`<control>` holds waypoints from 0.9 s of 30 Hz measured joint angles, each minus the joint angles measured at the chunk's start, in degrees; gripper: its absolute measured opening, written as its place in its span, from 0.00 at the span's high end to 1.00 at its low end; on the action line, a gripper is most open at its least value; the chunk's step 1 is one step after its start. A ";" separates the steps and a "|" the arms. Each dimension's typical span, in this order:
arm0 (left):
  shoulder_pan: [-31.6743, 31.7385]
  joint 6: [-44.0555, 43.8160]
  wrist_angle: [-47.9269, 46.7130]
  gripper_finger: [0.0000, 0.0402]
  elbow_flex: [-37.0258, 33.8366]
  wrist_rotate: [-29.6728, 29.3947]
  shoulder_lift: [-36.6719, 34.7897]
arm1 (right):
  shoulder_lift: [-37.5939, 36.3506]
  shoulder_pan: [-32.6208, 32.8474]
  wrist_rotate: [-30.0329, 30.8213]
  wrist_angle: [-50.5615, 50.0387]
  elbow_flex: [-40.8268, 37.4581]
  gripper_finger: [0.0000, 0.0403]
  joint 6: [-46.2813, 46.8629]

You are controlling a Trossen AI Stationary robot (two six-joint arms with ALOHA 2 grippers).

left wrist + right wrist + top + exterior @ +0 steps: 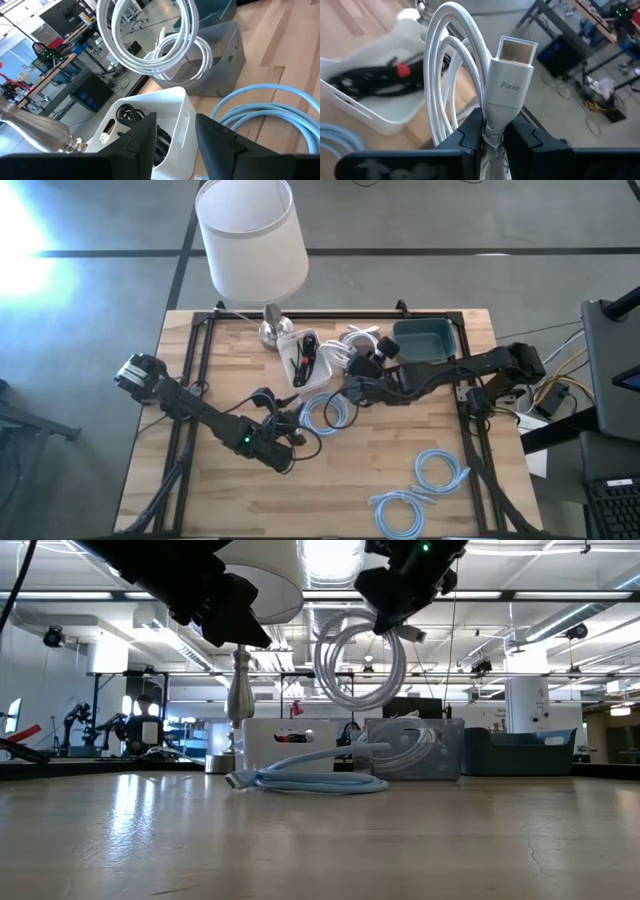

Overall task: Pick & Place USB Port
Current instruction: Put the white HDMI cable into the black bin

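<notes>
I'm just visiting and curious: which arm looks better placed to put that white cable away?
Probably the right. Its hand is shut on the white cable, hanging above the grey bin that holds similar white coils. The left hand is open and empty, near the white bin.

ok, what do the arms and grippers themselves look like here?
Both arms are dark, jointed links. The left arm has a grey ring at its base joint and a small green light near the wrist. The right arm is all black. The left gripper and the right gripper have flat, angular black fingers, with faint lettering visible on the right gripper.
</notes>
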 joint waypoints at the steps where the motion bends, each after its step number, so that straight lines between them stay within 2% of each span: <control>1: 0.00 -0.02 -0.01 0.65 0.00 0.00 0.00 | 0.02 -0.33 -0.06 -1.11 -0.16 0.87 0.57; 6: 0.00 -0.60 0.00 0.65 0.00 1.69 0.00 | 0.03 -2.70 -1.61 -7.14 -1.02 0.87 9.93; 11: 0.02 -0.79 0.00 0.65 0.00 1.81 0.00 | 0.03 -6.22 -12.43 -10.60 -2.42 0.87 14.07; 13: 0.02 -0.81 0.00 0.65 -0.02 1.81 0.00 | 0.08 -7.45 -14.98 -10.62 -3.53 0.87 14.04; 20: 0.02 -0.83 -0.01 0.65 0.00 1.81 0.00 | 0.07 -10.36 -15.37 -10.31 -6.73 0.85 13.37; 27: 0.02 -0.85 -0.02 0.65 0.00 1.81 0.00 | 0.07 -10.68 -15.24 -10.44 -8.25 0.76 12.93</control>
